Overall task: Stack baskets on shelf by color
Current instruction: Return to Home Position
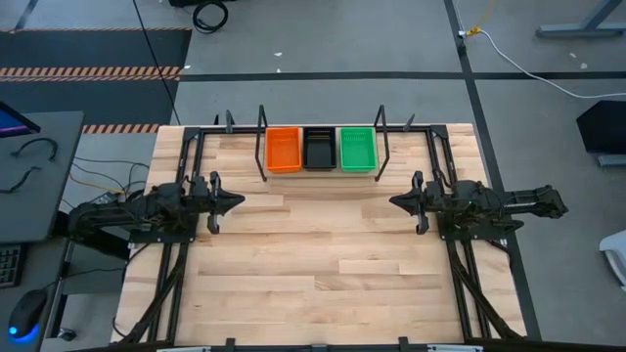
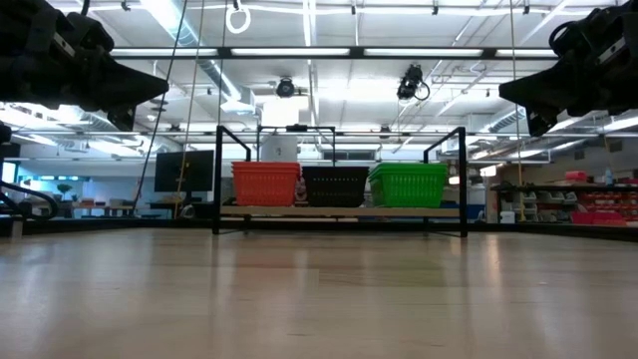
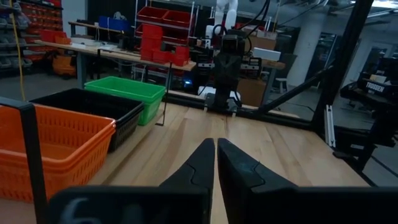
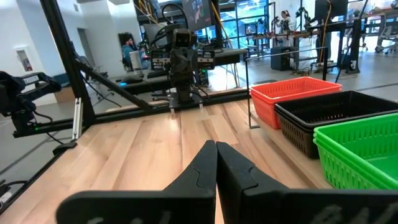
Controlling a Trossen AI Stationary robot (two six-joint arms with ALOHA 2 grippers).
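Observation:
On the shelf (image 2: 339, 211) at the table's far middle, orange baskets (image 1: 284, 150), black baskets (image 1: 319, 149) and green baskets (image 1: 357, 149) stand side by side, left to right, bottoms on its wooden board. The orange (image 3: 50, 146) and green (image 4: 367, 155) ones show nested rims, one colour per stack. My left gripper (image 1: 238, 202) hovers above the table's left part, level, pointing right, shut on nothing (image 3: 216, 142). My right gripper (image 1: 394, 201) hovers at the right, level, pointing left, shut on nothing (image 4: 216, 144). Both are nearer than the shelf and apart from it.
The shelf's black upright rods (image 1: 261, 147) rise at its corners. Black frame rails (image 1: 176, 274) run along the table's left and right sides under the arms. Bare wooden tabletop (image 1: 313, 264) lies between the grippers and toward the near edge. A desk with a keyboard (image 1: 10, 264) stands off the left.

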